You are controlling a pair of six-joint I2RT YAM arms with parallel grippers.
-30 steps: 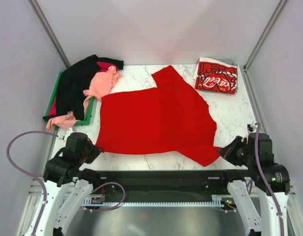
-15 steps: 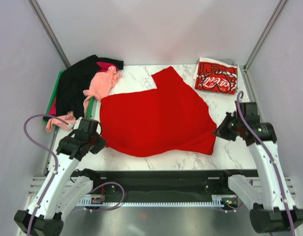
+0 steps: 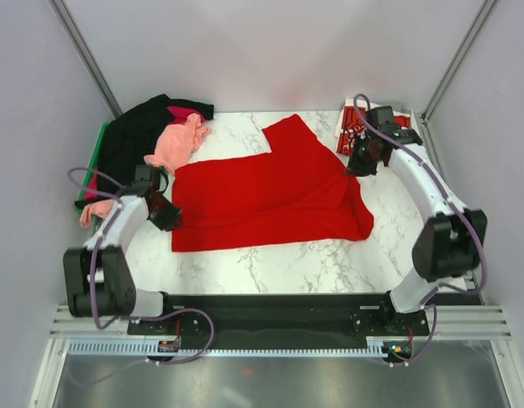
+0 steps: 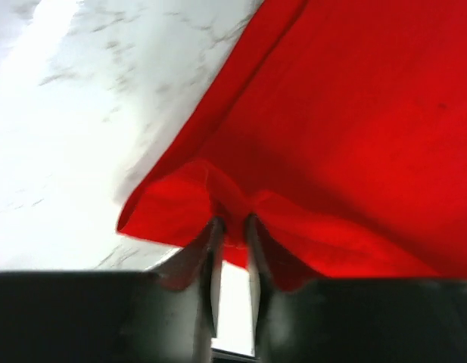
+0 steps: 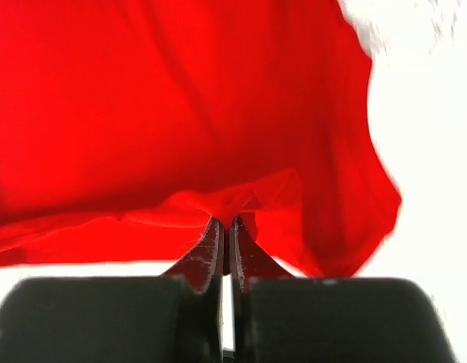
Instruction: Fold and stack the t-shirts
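Note:
The large plain red t-shirt (image 3: 270, 200) lies across the middle of the table, its near half folded back over itself. At its left edge, my left gripper (image 3: 169, 218) has its jaws a little apart, and a fold of the red cloth (image 4: 354, 113) still sits between the tips (image 4: 231, 221). My right gripper (image 3: 356, 167) is at the shirt's right edge, shut on a pinch of red cloth (image 5: 180, 98) at its tips (image 5: 227, 221). The folded Coca-Cola t-shirt (image 3: 387, 140) lies at the back right, partly behind my right arm.
A green tray (image 3: 156, 197) at the back left carries a heap of black (image 3: 130, 149), salmon-pink (image 3: 175, 144) and magenta (image 3: 183, 112) shirts. Bare marble table (image 3: 270, 268) shows in front of the red shirt. Grey walls close in on both sides.
Both arms have swung from the near edge toward the back, carrying the red shirt's near hem over itself into a fold. The left jaws have parted slightly.

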